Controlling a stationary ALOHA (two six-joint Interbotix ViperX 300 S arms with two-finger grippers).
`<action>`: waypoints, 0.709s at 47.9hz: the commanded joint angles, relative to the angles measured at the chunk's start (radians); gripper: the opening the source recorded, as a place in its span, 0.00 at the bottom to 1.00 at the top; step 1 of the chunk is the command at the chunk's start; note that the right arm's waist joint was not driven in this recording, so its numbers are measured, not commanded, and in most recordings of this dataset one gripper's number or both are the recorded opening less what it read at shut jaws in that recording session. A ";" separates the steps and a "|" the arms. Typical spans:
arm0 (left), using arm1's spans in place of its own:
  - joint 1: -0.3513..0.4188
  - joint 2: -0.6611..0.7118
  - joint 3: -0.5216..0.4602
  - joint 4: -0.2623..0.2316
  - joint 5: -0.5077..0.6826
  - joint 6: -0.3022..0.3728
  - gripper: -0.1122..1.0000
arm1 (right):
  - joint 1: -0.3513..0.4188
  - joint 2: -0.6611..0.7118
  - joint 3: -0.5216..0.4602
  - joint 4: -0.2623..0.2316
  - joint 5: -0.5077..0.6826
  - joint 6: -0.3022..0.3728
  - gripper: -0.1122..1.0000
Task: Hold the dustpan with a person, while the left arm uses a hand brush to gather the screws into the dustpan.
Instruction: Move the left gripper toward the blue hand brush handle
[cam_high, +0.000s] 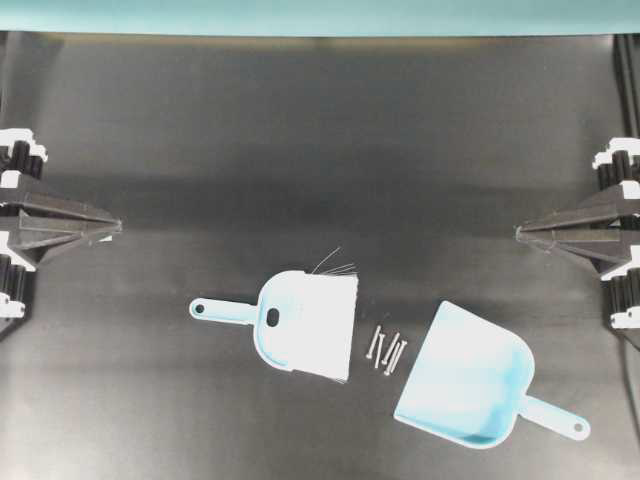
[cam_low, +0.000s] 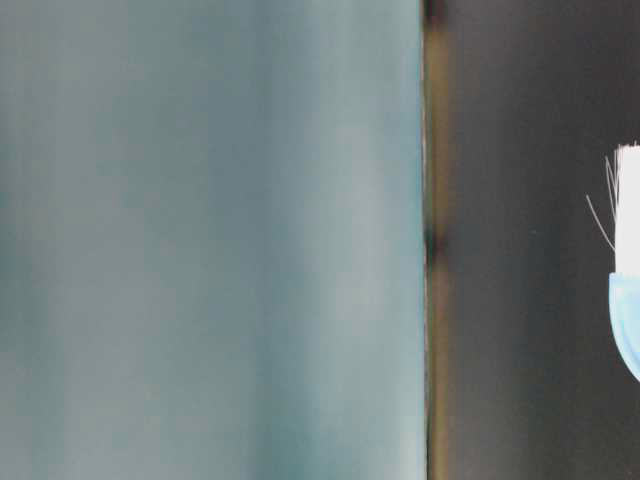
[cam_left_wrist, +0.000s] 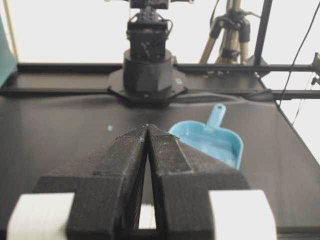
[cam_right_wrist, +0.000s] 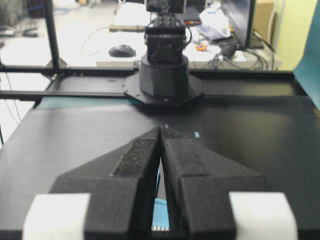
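Overhead view: the light blue plastic hand brush (cam_high: 300, 325) with white bristles is laid flat on the black counter (cam_high: 320, 150) at about 6 o'clock, handle toward 9 o'clock. The thin silver screws (cam_high: 388, 350) are clustered between its bristles and the mouth of the light blue plastic dustpan (cam_high: 468, 388), at 5 o'clock. The left black claw (cam_high: 115, 227), at 9 o'clock, and the right black claw (cam_high: 520, 233), at 3 o'clock, are pressed together, nothing pinched, well apart from these things.
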 joint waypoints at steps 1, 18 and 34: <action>-0.014 0.008 -0.005 0.041 0.017 -0.020 0.15 | 0.000 0.006 -0.008 0.000 -0.002 -0.005 0.14; -0.018 0.098 -0.002 0.043 0.175 -0.051 0.10 | 0.000 -0.072 0.012 0.000 0.193 -0.008 0.10; -0.018 0.370 -0.052 0.043 0.328 -0.034 0.10 | 0.002 -0.250 0.135 0.000 0.394 -0.005 0.10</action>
